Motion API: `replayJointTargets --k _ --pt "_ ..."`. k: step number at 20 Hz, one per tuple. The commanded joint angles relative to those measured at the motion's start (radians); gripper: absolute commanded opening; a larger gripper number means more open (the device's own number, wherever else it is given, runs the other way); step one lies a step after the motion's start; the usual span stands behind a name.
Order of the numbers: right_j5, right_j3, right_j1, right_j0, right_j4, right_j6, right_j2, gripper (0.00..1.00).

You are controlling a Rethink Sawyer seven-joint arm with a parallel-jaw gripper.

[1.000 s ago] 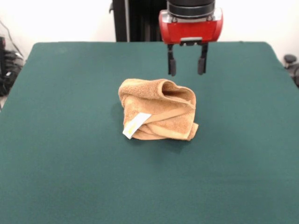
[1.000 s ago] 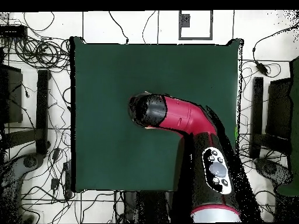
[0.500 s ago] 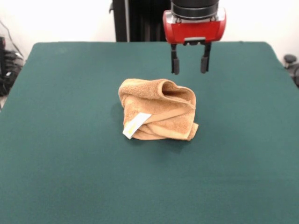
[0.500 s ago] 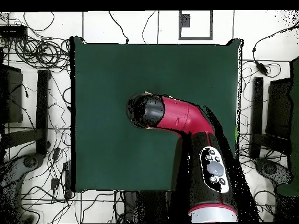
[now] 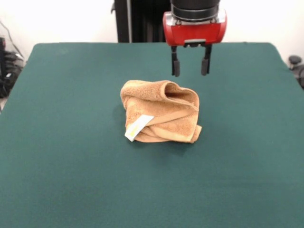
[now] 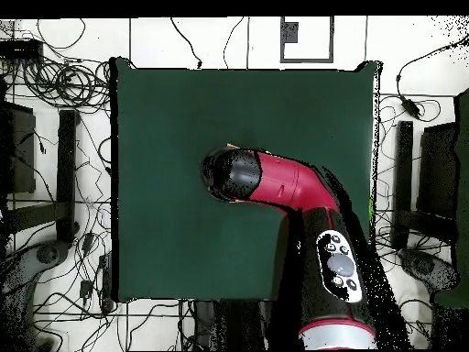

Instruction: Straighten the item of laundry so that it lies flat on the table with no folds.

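The gripper [image 5: 190,66] hung with fingers apart and empty above the table [image 5: 57,142], while the crumpled towel [image 5: 160,111] sat mid-table at about seven o'clock from it, below its tips.

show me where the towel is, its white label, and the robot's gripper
towel [image 5: 161,111]: front view, on the crumpled terry near the heap's middle.
white label [image 5: 138,127]: front view, on the tag at the heap's lower left.
gripper [image 5: 190,67]: front view, in the gap midway between its two open fingertips, above the towel.
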Motion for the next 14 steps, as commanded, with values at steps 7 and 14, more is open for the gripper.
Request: replayJointTargets --k 7,14 --pt "-0.083 0.041 0.092 -0.028 -0.051 0.117 0.012 1.0" --pt "-0.161 0.047 0.113 -0.017 -0.046 0.175 -0.016 1.0"
